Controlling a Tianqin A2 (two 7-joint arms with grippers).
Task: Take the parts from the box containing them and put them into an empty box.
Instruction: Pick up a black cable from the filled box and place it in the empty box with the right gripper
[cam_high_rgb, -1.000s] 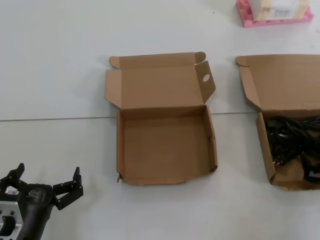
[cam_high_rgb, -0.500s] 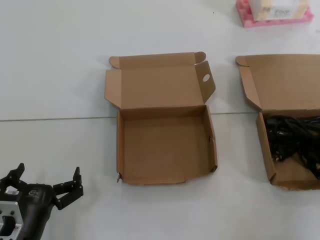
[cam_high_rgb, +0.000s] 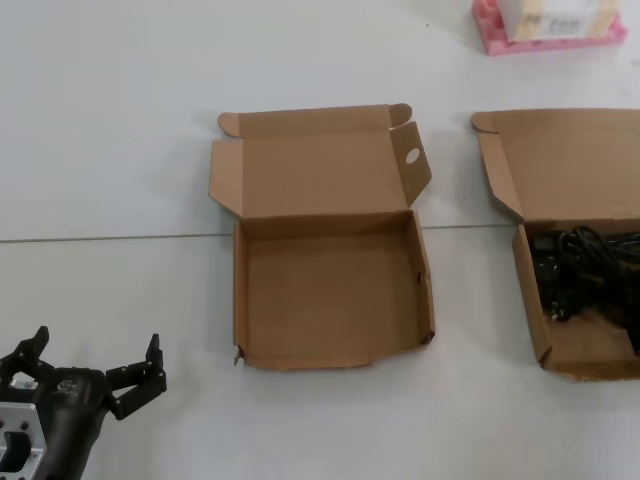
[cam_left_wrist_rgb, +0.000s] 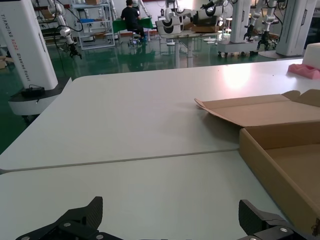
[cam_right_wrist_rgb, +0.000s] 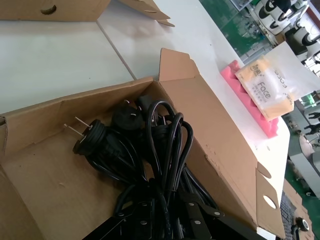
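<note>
Two boxes: we are seeing the empty box (cam_high_rgb: 330, 290) lying open at the middle of the table (cam_high_rgb: 120, 150), its lid folded back and a round hole in the lid's right flap; the full box (cam_high_rgb: 560, 340) is lying open well to its right, cut off by the head view's right edge.
Cables: the cables (cam_right_wrist_rgb: 150, 150) are sitting in the full box as a black bundle, heaped along its far part, with bare cardboard floor showing at the near side; one plug with two bare pins is lying at the edge of the heap.
Right gripper: we are seeing only dark parts of the right gripper (cam_right_wrist_rgb: 165, 220) at the lower edge of its wrist view, right at the cable heap and touching or nearly touching the loops; we cannot tell whether its fingers are apart or together. It is not showing in the head view.
Left gripper: the left gripper (cam_high_rgb: 95, 375) is waiting low at the near left of the table, well apart from both boxes, its fingers spread wide with nothing between them.
Surface: the table is white and matte, with a thin seam running across it behind the empty box's tray.
Far corner: a pink foam block (cam_high_rgb: 545, 35) is carrying a small packet at the far right.
Room: beyond the table we are seeing a green floor, white robot stands and a person in dark clothes.
</note>
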